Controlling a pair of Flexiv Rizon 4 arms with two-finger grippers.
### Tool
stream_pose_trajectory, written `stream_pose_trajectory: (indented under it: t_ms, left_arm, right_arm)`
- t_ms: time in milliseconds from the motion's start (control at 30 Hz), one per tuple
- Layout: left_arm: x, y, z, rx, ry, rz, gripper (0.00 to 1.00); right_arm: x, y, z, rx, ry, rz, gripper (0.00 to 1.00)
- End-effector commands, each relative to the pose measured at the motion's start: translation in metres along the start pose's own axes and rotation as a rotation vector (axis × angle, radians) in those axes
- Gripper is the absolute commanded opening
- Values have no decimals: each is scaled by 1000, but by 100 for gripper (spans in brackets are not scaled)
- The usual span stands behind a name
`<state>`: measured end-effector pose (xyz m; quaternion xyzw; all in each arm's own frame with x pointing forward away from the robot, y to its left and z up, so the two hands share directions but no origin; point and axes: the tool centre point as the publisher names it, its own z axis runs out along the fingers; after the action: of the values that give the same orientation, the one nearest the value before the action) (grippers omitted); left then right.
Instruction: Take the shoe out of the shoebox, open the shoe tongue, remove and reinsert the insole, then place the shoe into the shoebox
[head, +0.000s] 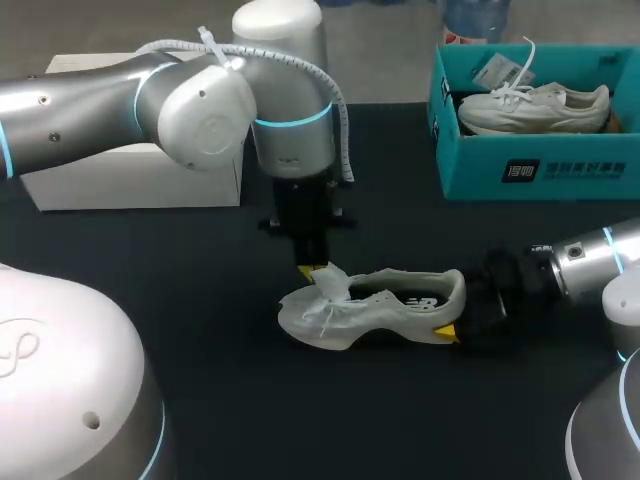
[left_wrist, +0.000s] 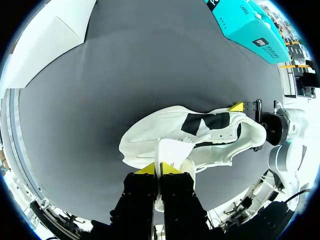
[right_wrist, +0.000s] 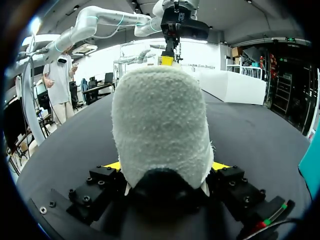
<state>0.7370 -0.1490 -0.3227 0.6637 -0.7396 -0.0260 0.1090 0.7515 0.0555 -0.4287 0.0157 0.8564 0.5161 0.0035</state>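
White mesh sneaker (head: 385, 305) lying on black table (head: 200, 340), its tongue (left_wrist: 172, 150) pinched by left gripper (left_wrist: 160, 169), its heel (right_wrist: 160, 125) clamped between right gripper (right_wrist: 166, 167) fingers.

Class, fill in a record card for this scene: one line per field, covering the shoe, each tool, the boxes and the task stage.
Shoe: on the black table, outside the shoebox
Left tool: shut on the tongue, from above
Right tool: shut on the shoe's heel
Shoebox: teal, far right, holding a second shoe
White box: far left
Stage: shoe out, tongue gripped; insole visible
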Motion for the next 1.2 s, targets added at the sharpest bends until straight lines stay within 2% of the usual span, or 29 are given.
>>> stream_pose_trajectory:
  t_ms: [33,100,167,333,400,567,833,933,967,1033,1100,1200]
  left_arm:
    - [-13,1,3,10,32,-9,0]
    - [-17,1,6,21,17,-18,2]
    - [-21,-1,10,43,-2,-33,11]
    - [-32,-5,20,38,-32,-62,30]
    - [-34,-3,22,36,-34,-64,41]
    - [-41,-1,25,27,-41,-77,49]
    - [-56,-2,33,13,-60,-115,50]
    - [-57,-2,36,4,-63,-120,54]
    - [-56,-2,34,3,-56,-117,58]
    - [-53,0,27,13,-34,-100,84]
    - [-49,1,19,15,-7,-73,100]
    - [-41,2,10,24,18,-34,100]
  right_arm:
    - [-1,-2,2,3,-2,0,0]
    - [-1,-2,2,3,-2,0,0]
    - [-1,-2,2,3,-2,0,0]
    - [-1,-2,2,3,-2,0,0]
    - [-1,-2,2,3,-2,0,0]
    - [-1,-2,2,3,-2,0,0]
    - [-1,-2,2,3,-2,0,0]
    - [-1,-2,2,3,-2,0,0]
    - [-1,-2,2,3,-2,0,0]
    - [-1,-2,2,3,-2,0,0]
    - [-1,-2,2,3,-2,0,0]
    - [-1,-2,2,3,-2,0,0]
